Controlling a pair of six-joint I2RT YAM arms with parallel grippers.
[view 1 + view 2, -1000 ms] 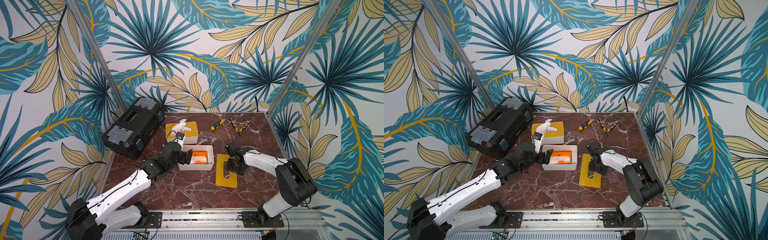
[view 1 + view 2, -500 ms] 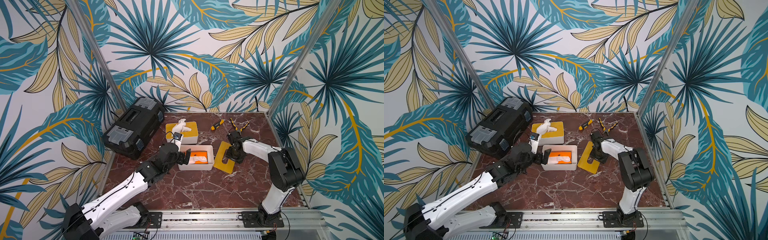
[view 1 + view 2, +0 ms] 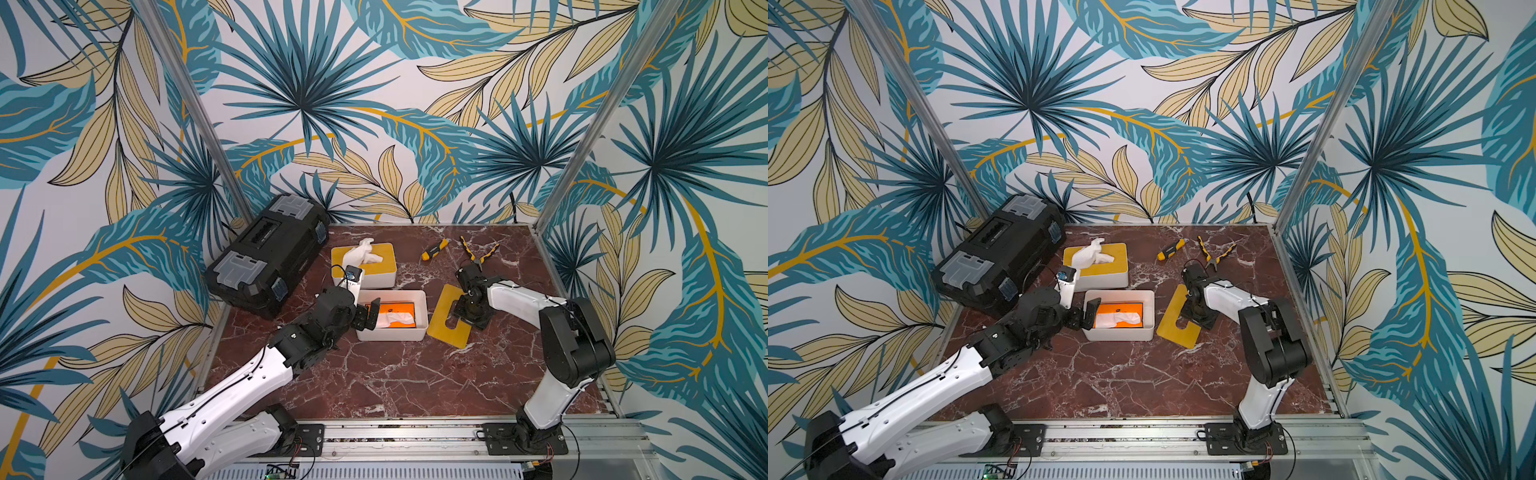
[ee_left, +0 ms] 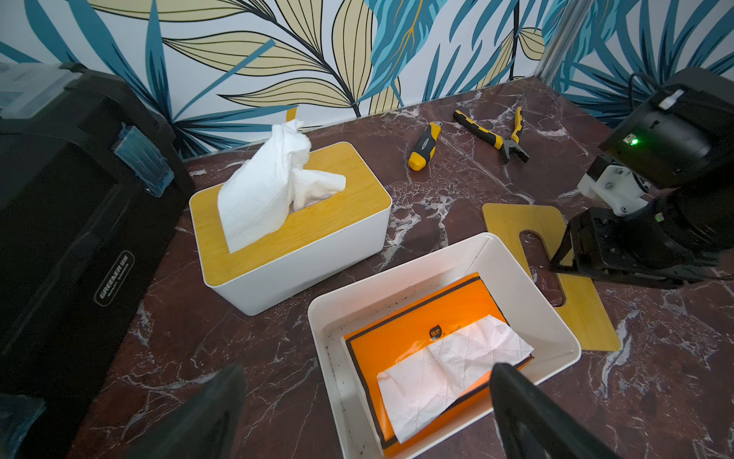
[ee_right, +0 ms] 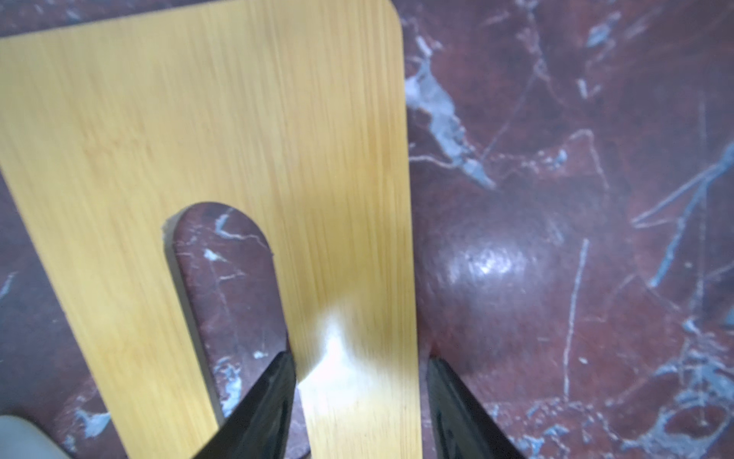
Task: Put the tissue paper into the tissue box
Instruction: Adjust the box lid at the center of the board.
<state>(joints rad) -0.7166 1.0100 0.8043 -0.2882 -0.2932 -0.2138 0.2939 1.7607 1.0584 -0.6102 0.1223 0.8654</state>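
The open white tissue box stands mid-table with an orange pack inside and a sheet of tissue paper lying flat on the pack. My left gripper is open at the box's left end, one finger over the rim, holding nothing. The wooden lid lies flat right of the box. My right gripper straddles the strip between its slot and its edge, with a small gap on one side.
A second, lidded tissue box with a tissue sticking up stands just behind. A black toolbox fills the back left. A screwdriver and pliers lie at the back right. Walls close three sides.
The lid was already lying flat half a second ago. The right gripper's jaws have widened a little. The left arm has barely moved.
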